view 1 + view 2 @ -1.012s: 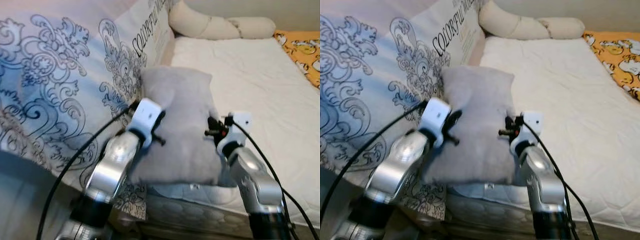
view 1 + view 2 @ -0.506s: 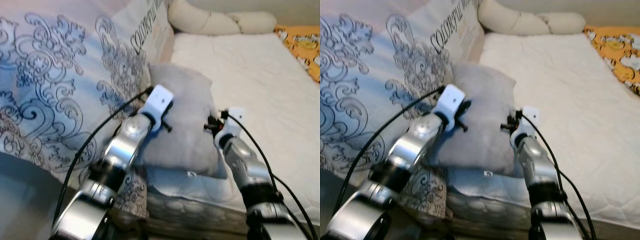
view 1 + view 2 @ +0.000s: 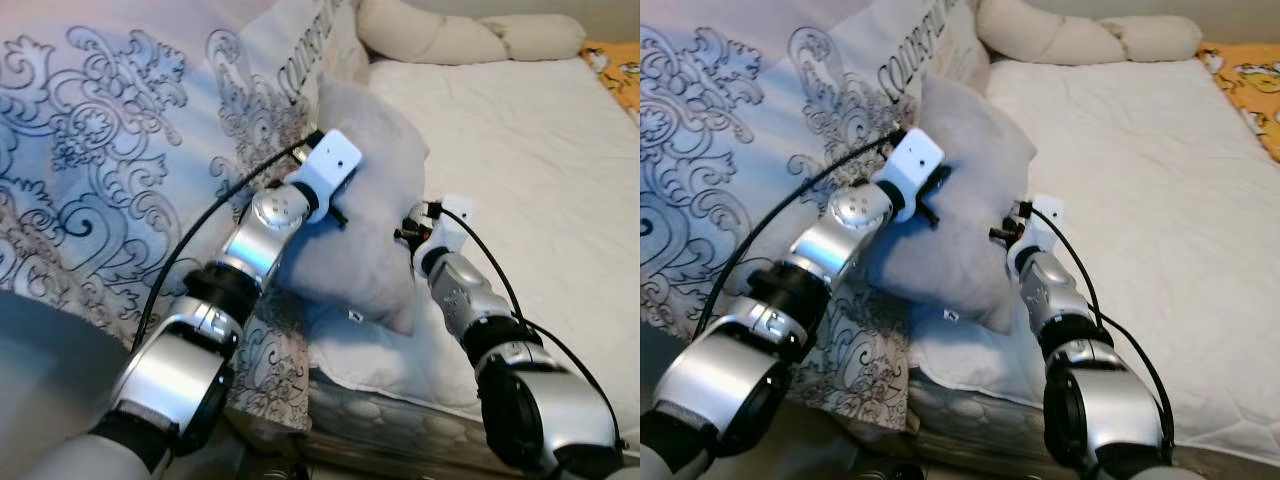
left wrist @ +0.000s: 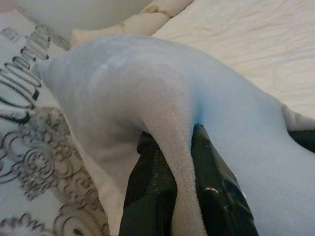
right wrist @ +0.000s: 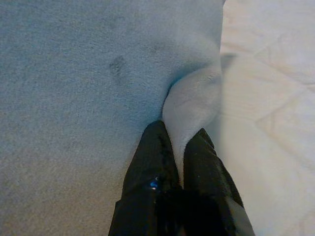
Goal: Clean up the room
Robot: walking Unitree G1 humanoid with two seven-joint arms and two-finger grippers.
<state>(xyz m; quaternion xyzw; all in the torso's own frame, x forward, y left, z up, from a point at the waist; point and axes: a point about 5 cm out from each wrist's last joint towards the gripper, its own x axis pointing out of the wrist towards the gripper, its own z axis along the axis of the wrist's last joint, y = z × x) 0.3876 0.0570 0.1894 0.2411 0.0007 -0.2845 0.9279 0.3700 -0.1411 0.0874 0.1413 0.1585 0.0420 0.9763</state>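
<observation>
A soft grey pillow [image 3: 370,180] is lifted and tilted above the near left corner of the bed, leaning against the patterned duvet. My left gripper [image 4: 170,167] is shut on a fold of the pillow's left edge; its fingers [image 4: 147,182] pinch the fabric. My right gripper [image 5: 178,147] is shut on a fold at the pillow's right edge [image 5: 192,103]. In the eye views the left wrist [image 3: 325,175] sits on the pillow's left side and the right wrist [image 3: 435,235] on its right.
A white and blue patterned duvet [image 3: 120,160] is piled at the left. The white mattress [image 3: 520,150] stretches to the right, with cream bolster pillows [image 3: 450,35] at its head and an orange printed cloth [image 3: 620,70] at the far right.
Both arms have reached further out and raised the grey pillow's left side and lowered its right, tipping it up toward the duvet. The camera has shifted closer and to the left.
</observation>
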